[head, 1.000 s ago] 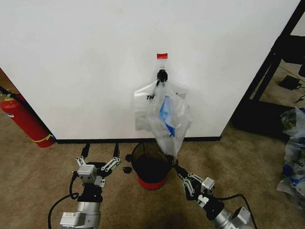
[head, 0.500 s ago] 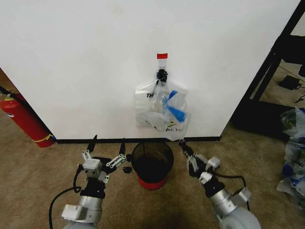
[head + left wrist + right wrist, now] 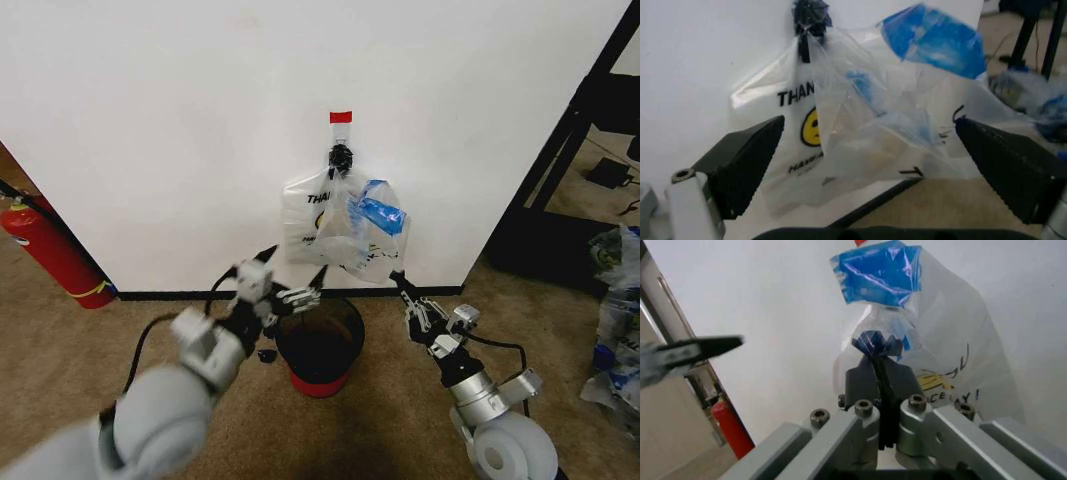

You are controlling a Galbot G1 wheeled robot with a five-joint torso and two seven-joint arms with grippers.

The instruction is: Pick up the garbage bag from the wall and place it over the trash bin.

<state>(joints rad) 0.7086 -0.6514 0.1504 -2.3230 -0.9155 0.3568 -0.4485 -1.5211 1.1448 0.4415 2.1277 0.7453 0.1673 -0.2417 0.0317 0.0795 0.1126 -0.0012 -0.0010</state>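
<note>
Thinly crinkled clear garbage bag, round black trash bin

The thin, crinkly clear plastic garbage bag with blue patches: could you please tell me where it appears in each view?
Head view: garbage bag hangs centre, below the black clip.
Left wrist view: bag spans the centre.
Right wrist view: bag upper centre.
Shared landmark: white smiley bag behind it.

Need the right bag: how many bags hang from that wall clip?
2. The clear garbage bag with blue patches hangs in front; the white smiley bag hangs behind it against the wall. More could hide behind.
</note>
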